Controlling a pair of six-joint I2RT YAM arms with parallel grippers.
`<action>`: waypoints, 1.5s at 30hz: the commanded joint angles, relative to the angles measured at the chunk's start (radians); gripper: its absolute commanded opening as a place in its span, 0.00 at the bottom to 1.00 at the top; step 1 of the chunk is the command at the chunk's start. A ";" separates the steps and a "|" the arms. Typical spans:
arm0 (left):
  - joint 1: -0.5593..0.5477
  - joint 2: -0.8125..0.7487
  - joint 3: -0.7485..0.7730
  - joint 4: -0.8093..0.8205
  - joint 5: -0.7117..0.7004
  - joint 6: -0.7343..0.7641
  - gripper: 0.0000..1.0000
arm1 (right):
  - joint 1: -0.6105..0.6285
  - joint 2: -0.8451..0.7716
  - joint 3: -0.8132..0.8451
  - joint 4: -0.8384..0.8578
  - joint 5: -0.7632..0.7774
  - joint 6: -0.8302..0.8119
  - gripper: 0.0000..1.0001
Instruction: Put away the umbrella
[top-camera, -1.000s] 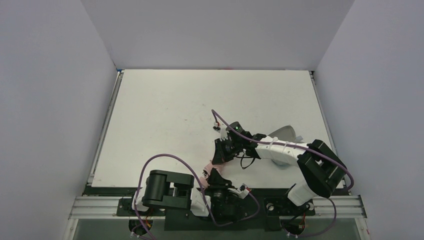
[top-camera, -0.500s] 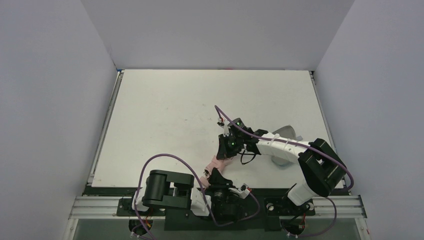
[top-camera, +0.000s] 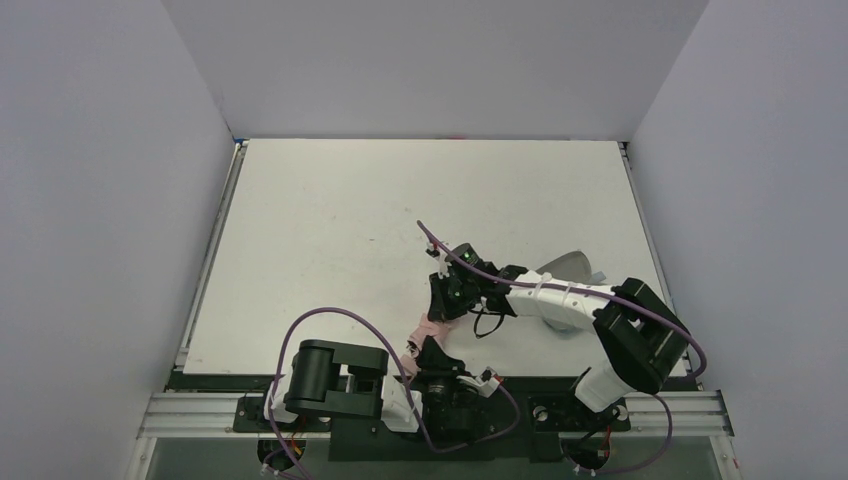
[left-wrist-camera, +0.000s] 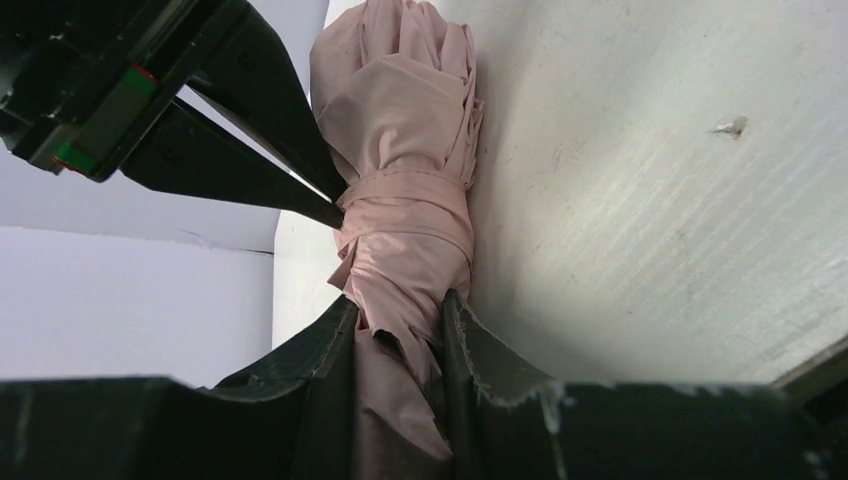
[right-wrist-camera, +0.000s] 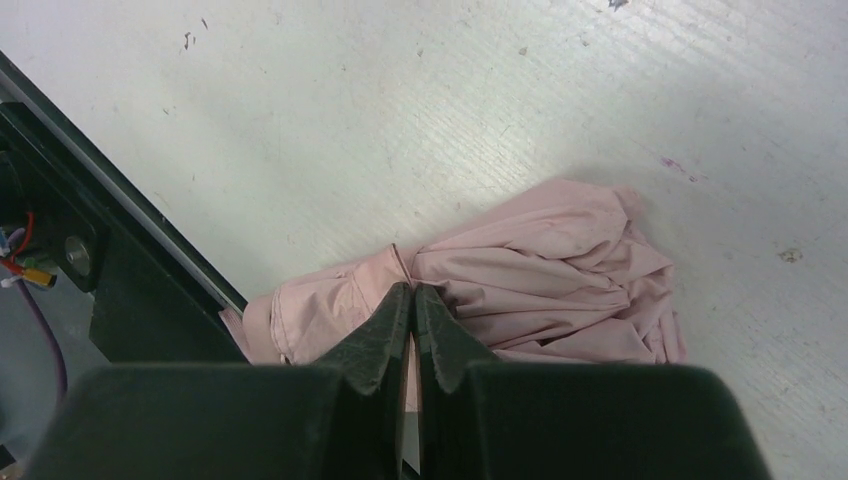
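Observation:
The umbrella (top-camera: 428, 328) is a folded salmon-pink bundle lying on the white table at its near edge, between the two arms. My left gripper (left-wrist-camera: 398, 315) is shut on the umbrella's (left-wrist-camera: 400, 110) lower end, with fabric squeezed between both jaws. A pink strap (left-wrist-camera: 410, 200) wraps the bundle's middle. My right gripper (right-wrist-camera: 412, 290) is shut with its tips pressed against the umbrella (right-wrist-camera: 540, 280) at that strap, and a thin pink strip shows between its fingers. From above, the right gripper (top-camera: 442, 310) sits just beyond the left gripper (top-camera: 425, 348). The handle and shaft are hidden.
A pale oblong case (top-camera: 572, 263) lies on the table to the right, partly hidden behind the right arm. The black rail (right-wrist-camera: 130, 260) of the table's near edge runs close beside the umbrella. Grey walls enclose the table on three sides.
The right wrist swung a little right and away, then came back left over the umbrella. The left gripper has kept its hold and has not moved.

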 joint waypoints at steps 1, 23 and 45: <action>-0.020 0.034 0.019 0.014 0.180 -0.031 0.00 | 0.029 0.068 -0.038 0.114 0.092 0.027 0.00; -0.011 0.052 0.046 -0.057 0.189 -0.072 0.00 | 0.096 0.008 -0.031 -0.077 0.466 -0.012 0.21; 0.037 0.076 0.248 -0.313 0.262 -0.272 0.12 | 0.011 -0.404 -0.022 -0.250 0.552 0.216 0.80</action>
